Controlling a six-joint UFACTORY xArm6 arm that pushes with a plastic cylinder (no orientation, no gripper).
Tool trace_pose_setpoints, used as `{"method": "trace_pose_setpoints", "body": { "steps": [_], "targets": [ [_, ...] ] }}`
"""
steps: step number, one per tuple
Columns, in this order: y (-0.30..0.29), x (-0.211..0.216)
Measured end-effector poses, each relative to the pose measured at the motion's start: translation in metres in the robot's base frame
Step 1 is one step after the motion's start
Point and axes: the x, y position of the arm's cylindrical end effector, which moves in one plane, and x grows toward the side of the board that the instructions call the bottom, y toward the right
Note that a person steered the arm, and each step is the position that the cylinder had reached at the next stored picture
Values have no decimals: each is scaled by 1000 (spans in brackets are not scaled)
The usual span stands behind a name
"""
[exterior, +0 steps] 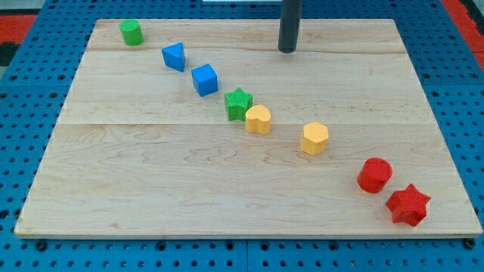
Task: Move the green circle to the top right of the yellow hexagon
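Note:
The green circle (131, 32) stands near the board's top left corner. The yellow hexagon (314, 138) sits right of the board's middle. My tip (287, 50) rests on the board near the top edge, a little right of centre. It is far to the right of the green circle and well above the yellow hexagon, touching no block.
A diagonal line of blocks runs from the top left to the bottom right: a blue block (174, 57), a blue cube (204, 79), a green star (238, 103), a yellow heart (258, 119), a red circle (374, 174) and a red star (408, 205). The wooden board (151, 181) lies on a blue pegboard.

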Motion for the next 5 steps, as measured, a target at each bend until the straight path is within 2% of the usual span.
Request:
{"method": "trace_pose_setpoints", "body": {
  "steps": [5],
  "targets": [
    [-3, -3]
  ]
}}
